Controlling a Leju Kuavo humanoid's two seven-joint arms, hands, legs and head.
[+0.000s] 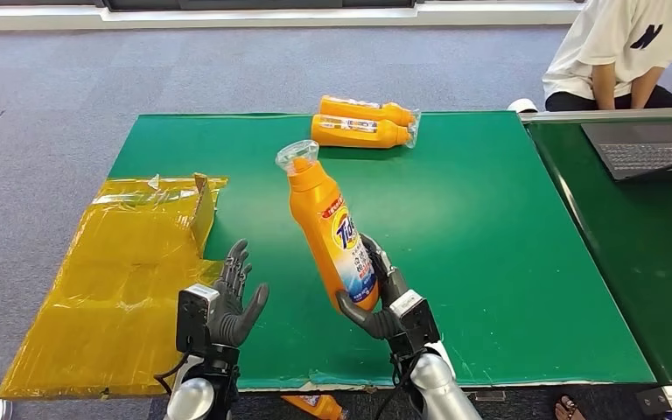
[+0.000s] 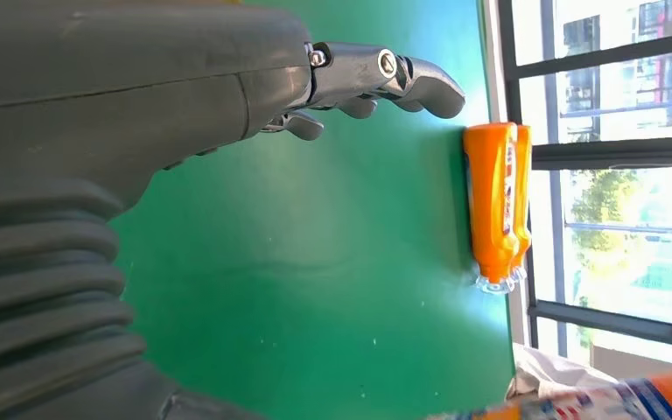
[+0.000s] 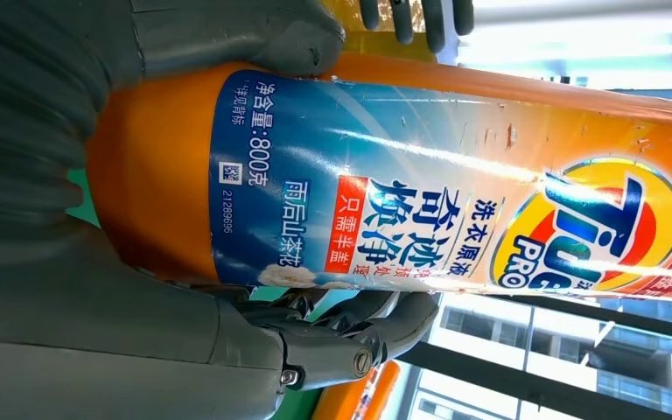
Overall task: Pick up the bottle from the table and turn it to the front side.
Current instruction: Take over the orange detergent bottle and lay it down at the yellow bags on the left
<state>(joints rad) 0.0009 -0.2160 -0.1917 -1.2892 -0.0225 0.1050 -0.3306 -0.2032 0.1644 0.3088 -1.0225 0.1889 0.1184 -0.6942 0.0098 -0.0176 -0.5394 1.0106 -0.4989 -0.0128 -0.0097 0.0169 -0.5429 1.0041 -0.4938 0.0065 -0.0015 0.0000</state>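
One bottle [image 1: 330,236] gripped by right hand [image 1: 383,297]; two more bottles [image 1: 363,122] lie beyond — left hand [image 1: 227,302] spread, holding nothing.

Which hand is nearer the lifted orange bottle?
Right. The right hand grips the lifted orange bottle at its base; the left hand is open beside it, apart.

Bottle [image 1: 328,229]: orange, blue-white label, yellow-red logo. Table [image 1: 490,227]: green. Left of table, sheet [image 1: 114,280]: translucent yellow. Two bottles [image 1: 363,122] at table's far edge: orange.
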